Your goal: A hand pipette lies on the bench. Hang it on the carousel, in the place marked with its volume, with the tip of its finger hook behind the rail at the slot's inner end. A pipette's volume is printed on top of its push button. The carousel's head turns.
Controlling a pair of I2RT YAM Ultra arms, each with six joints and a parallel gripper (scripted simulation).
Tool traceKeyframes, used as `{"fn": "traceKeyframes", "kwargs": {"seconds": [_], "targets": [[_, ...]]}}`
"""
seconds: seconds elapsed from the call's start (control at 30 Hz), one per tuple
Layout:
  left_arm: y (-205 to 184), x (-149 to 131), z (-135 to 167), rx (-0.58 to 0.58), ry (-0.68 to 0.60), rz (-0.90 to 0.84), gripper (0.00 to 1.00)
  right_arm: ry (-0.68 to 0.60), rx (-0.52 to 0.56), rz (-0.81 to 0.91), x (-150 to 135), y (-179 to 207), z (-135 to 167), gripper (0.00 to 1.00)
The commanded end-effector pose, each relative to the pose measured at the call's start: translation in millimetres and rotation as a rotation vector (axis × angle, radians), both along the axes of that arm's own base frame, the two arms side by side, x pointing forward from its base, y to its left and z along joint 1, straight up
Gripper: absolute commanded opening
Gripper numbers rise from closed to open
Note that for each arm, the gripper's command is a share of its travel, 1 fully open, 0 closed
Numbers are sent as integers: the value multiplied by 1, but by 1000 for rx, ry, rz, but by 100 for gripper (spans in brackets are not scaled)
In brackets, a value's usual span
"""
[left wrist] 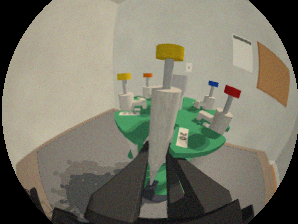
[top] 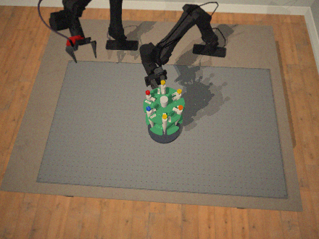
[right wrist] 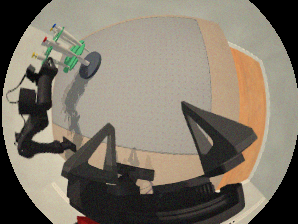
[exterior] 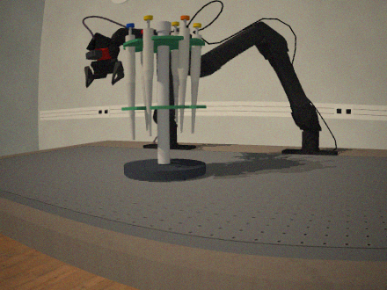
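Observation:
The hand pipette with a yellow button (top: 163, 82) (left wrist: 166, 107) stands nearly upright at the back edge of the green carousel (top: 164, 138) (exterior: 186, 170) (left wrist: 202, 148). My left gripper (left wrist: 157, 145) is shut on its body, low down in the left wrist view. A label reading 20 (left wrist: 183, 137) lies on the disc just right of the pipette. The finger hook and the rail behind it are hidden by the body, and the print on the button cannot be read. My right gripper (top: 85, 59) (exterior: 101, 84) (right wrist: 143, 116) is open and empty, far from the carousel.
Other pipettes hang around the head: a red-topped one (top: 148, 93) (left wrist: 220, 121) and a blue-topped one (top: 148, 108) (left wrist: 209, 102) on one side, a yellow-topped one (top: 179, 91) (left wrist: 125, 100) and an orange-topped one (top: 180, 108) on the other, and another yellow-topped one (top: 164, 116) at the front.

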State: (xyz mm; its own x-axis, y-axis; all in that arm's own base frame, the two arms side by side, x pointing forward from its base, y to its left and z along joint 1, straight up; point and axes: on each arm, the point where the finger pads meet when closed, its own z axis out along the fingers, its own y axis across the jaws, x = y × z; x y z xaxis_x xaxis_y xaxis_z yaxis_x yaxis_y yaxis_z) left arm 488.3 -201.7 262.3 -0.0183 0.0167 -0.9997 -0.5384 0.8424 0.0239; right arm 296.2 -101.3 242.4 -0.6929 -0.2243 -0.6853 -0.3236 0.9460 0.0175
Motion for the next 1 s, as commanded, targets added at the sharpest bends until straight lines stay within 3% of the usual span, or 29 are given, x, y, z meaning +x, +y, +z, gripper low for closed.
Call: {"fn": "traceKeyframes", "kwargs": {"seconds": [0.0, 0.97], "targets": [[12, -1, 30, -54, -58, 36, 12, -43, -13, 10, 3, -2, 10, 100], [10, 0, 25, -83, -24, 36, 12, -43, -13, 10, 3, -2, 10, 100]]}}
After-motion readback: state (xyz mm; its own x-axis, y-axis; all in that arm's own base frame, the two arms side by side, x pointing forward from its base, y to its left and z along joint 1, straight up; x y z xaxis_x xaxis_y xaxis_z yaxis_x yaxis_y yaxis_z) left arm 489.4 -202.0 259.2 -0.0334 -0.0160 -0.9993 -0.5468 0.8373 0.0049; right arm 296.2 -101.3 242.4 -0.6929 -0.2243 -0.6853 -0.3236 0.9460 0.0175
